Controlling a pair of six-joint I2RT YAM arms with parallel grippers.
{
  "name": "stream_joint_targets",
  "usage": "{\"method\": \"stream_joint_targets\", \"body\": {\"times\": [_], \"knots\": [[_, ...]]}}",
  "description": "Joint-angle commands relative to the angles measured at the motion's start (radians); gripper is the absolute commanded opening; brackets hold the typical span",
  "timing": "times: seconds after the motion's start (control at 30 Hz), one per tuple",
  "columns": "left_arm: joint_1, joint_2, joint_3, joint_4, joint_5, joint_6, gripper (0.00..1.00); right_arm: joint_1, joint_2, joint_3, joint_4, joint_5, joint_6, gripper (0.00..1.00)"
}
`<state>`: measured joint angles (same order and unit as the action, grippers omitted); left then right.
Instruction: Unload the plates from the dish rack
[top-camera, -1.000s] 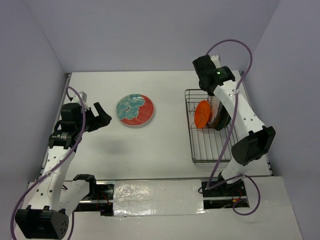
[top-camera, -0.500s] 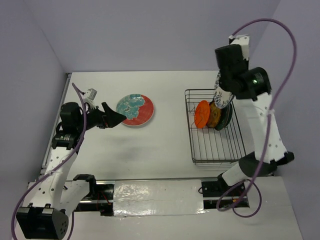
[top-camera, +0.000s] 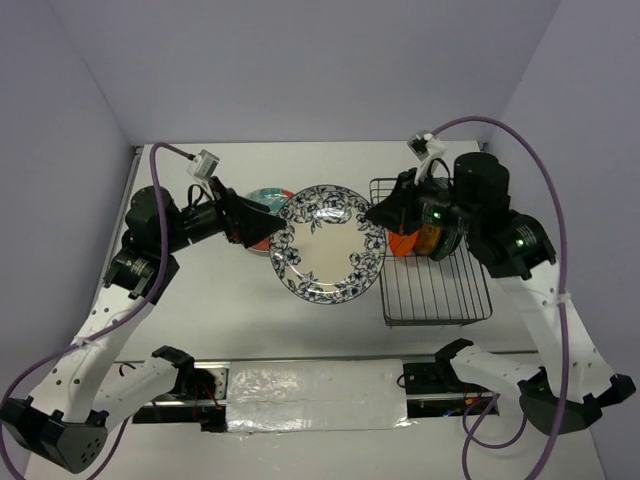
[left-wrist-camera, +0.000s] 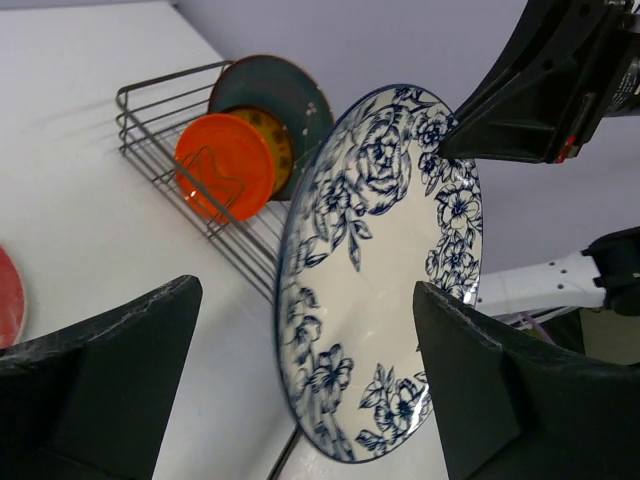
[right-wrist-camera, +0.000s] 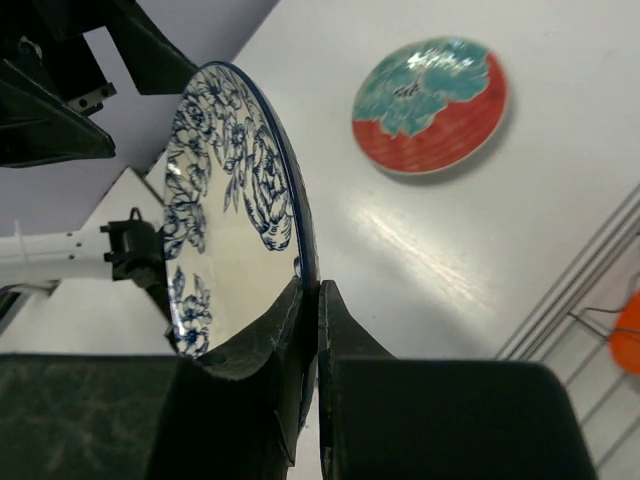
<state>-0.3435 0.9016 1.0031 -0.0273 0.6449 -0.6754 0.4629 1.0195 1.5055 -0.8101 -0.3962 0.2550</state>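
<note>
Gripping the round white ceramic plate with blue flowers by its right rim, my right pincer is clamped thin on the edge. The plate hangs clear of the tabletop, between the grey wire dish rack on the right and the round teal-and-red plate lying flat on the left. My left pincer stands spread wide at the opposite rim; whether the rim is already between its jaws I cannot tell. I judge this a handover, because the set-down spot is on the left arm's side. Three plates stand upright at the rack's far end: a small orange plate, a small patterned plate behind it, and a dark teal plate. My edge hold is narrow, so the left should close before the right lets go.
</note>
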Motion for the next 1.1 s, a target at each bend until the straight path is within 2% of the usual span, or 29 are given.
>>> {"method": "stream_joint_targets", "body": {"times": [0.0, 0.13, 0.17, 0.3, 0.33, 0.37, 0.4, 0.43, 0.47, 0.5, 0.53, 0.57, 0.6, 0.67, 0.73, 0.83, 0.97, 1.07], "knots": [[-0.011, 0.025, -0.003, -0.076, -0.076, 0.034, 1.0, -0.01, -0.012, -0.017, 0.336, -0.171, 0.11, 0.0], [-0.023, 0.025, -0.067, 0.048, -0.01, -0.016, 0.95, -0.009, -0.012, -0.053, 0.394, -0.171, 0.13, 0.0], [-0.026, 0.028, -0.076, 0.047, -0.017, -0.018, 0.91, -0.009, -0.012, -0.059, 0.402, -0.165, 0.13, 0.0], [-0.043, 0.069, -0.064, -0.006, -0.024, 0.007, 0.85, -0.009, -0.004, -0.077, 0.446, -0.147, 0.139, 0.0], [-0.048, 0.074, -0.06, -0.019, -0.021, 0.016, 0.76, -0.009, 0.001, -0.082, 0.454, -0.147, 0.145, 0.0], [-0.049, 0.08, -0.058, -0.019, -0.013, 0.017, 0.61, -0.009, 0.005, -0.085, 0.469, -0.148, 0.154, 0.0], [-0.051, 0.089, -0.054, -0.017, -0.013, 0.016, 0.24, -0.009, 0.01, -0.091, 0.479, -0.153, 0.161, 0.0], [-0.051, 0.092, -0.051, -0.017, -0.016, 0.013, 0.1, -0.009, 0.02, -0.103, 0.485, -0.156, 0.164, 0.0], [-0.051, 0.097, -0.046, -0.017, -0.021, 0.013, 0.0, -0.009, 0.024, -0.11, 0.486, -0.147, 0.164, 0.03], [-0.051, 0.1, -0.029, -0.028, -0.068, 0.01, 0.0, -0.01, 0.027, -0.12, 0.468, -0.085, 0.161, 0.3], [-0.051, 0.099, -0.02, -0.072, -0.109, 0.005, 0.0, -0.013, 0.028, -0.122, 0.444, -0.032, 0.15, 0.47], [-0.046, 0.097, -0.012, -0.098, -0.17, -0.006, 0.0, -0.018, 0.028, -0.119, 0.412, 0.043, 0.145, 0.7], [-0.043, 0.1, -0.002, -0.135, -0.326, -0.016, 0.0, -0.024, 0.03, -0.108, 0.309, 0.248, 0.142, 1.0], [-0.003, 0.117, 0.043, -0.245, -0.453, -0.059, 0.0, -0.046, 0.037, -0.073, 0.168, 0.449, 0.132, 1.0], [0.065, 0.177, 0.08, -0.29, -0.49, -0.107, 0.0, -0.072, 0.03, -0.079, 0.125, 0.586, 0.121, 1.0], [0.226, 0.285, 0.1, -0.255, -0.432, -0.144, 0.0, -0.105, -0.011, -0.122, 0.111, 0.571, 0.09, 1.0], [0.302, 0.523, 0.202, -0.172, -0.315, -0.144, 0.0, -0.107, -0.062, -0.159, 0.095, 0.572, 0.052, 1.0], [0.325, 0.624, 0.241, -0.152, -0.265, -0.144, 0.0, -0.11, -0.078, -0.172, 0.094, 0.554, 0.038, 1.0]]}}
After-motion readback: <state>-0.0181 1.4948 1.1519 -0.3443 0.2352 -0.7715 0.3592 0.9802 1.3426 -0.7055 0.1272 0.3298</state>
